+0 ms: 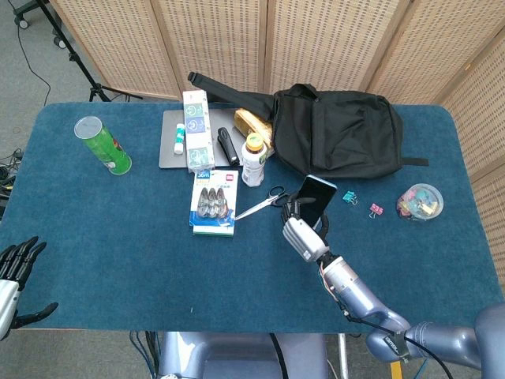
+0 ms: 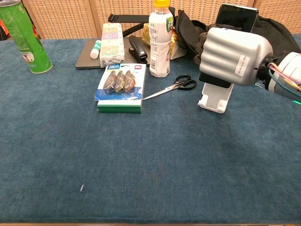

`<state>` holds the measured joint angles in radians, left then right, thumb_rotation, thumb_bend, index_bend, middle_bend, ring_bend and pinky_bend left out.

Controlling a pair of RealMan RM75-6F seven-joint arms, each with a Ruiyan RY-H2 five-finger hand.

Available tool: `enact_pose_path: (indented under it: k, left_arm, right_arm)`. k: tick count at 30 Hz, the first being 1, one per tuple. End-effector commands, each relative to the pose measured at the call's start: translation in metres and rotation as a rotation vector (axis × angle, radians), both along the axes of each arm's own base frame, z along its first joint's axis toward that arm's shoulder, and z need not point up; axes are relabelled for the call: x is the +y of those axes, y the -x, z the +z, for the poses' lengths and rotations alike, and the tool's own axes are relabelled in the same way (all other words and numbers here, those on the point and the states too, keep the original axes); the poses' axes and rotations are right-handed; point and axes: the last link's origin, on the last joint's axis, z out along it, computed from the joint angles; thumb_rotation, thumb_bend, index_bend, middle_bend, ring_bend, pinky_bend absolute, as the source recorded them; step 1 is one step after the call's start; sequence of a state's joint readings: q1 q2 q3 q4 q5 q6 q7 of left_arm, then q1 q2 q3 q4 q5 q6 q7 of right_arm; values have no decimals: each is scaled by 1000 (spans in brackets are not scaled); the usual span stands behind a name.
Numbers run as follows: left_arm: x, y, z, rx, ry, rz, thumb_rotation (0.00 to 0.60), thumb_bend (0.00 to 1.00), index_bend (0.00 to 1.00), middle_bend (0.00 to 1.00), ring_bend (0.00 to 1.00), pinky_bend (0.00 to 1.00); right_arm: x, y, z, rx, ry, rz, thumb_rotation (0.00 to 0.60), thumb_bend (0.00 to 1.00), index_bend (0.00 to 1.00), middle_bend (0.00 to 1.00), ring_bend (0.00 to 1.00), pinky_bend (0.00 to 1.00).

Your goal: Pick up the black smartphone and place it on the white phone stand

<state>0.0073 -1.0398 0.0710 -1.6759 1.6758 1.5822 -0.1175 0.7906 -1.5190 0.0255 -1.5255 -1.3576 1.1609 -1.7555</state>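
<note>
Blue felt tabletop before wicker screens

Blue table: green can at 10 o'clock; laptop with white box and stapler at 12; bottle, scissors and blister pack near centre; black backpack at 1; clip tub at 3.

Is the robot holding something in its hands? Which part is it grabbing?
Yes. The right hand grips the black smartphone around its lower half, just above the white phone stand. The left hand holds nothing.
</note>
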Motion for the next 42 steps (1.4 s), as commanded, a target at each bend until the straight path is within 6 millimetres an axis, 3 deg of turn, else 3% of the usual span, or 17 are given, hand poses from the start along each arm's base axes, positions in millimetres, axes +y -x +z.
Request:
enact_pose_path:
  k: [1,24,42]
  left_arm:
    - [0,0,0,0,1,0,600,0,0,0,0,0]
    - [0,1,1,-12,10,4,600,0,0,0,0,0]
    - [1,1,1,-9,12,5,600,0,0,0,0,0]
  right_arm:
    - [2,3,-4,22,-4,2,600,260,594,514,466,495]
    - [15,16,-41,98,25,-9,600,260,594,497,472,506]
    - [21,27,-49,88,14,33,600,243,594,487,485,506]
